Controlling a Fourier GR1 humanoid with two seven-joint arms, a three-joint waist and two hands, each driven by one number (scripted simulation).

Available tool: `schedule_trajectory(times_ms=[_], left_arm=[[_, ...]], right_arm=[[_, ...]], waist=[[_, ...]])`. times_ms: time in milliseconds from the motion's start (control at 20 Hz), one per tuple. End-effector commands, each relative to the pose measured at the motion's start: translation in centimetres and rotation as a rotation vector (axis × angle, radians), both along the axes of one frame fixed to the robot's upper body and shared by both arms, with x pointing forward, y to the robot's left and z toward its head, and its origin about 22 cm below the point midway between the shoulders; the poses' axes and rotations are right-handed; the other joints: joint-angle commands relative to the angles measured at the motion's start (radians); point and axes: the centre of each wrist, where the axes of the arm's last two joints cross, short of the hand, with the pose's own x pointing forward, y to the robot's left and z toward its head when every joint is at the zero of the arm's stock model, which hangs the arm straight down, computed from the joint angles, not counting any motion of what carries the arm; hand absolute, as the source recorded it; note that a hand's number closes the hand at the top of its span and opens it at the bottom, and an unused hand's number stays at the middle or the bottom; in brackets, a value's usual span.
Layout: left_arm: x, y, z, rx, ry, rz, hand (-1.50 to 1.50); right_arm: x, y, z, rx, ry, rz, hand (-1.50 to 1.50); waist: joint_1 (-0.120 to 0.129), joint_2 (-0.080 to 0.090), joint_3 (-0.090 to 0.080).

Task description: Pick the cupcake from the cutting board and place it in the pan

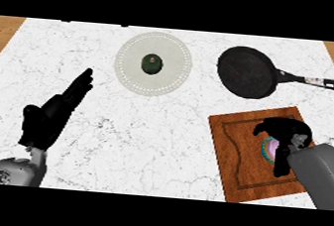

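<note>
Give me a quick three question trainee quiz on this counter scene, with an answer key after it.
1. True or false: the pan sits on the cutting board.
2. Which hand is curled over the cupcake: A left, B right?
3. Fill in: the dark green item lies on the white ____.

Key: 1 false, the pan is on the counter beyond the board. 2 B, the right hand; the left hand rests open at the left. 3 plate.

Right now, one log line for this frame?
right hand: curled over cupcake on cutting board | left hand: open, resting | pan: empty | plate: dark green item
</note>
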Motion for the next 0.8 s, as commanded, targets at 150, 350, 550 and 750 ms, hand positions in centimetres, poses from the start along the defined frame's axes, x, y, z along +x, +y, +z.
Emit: schedule_trajectory(times_ms=[150, 350, 550, 750], left_arm=[[1.2, 1.7, -0.2, 0.002, -0.003, -0.007, 0.00], [0.6, 0.2, 0.9, 0.003, -0.003, -0.005, 0.00], [1.3, -1.3, 1.2, -0.006, -0.004, -0.014, 0.00], [-0.2, -1.3, -0.1, 0.006, 0.002, -0.016, 0.00]], right_arm=[[0.0, 1.1, -1.8, 0.001, 0.072, 0.099, 1.50], [-0.3, -2.6, -2.2, 0.031, 0.054, 0.066, 1.50], [-2.4, -0.8, -0.3, 0.041, 0.001, 0.104, 1.50], [-1.4, -1.0, 1.7, 0.098, -0.154, 0.103, 1.50]], waist=[[-0.001, 0.002, 0.000], [0.000, 0.001, 0.001], [-0.009, -0.001, 0.000], [-0.007, -0.002, 0.001]])
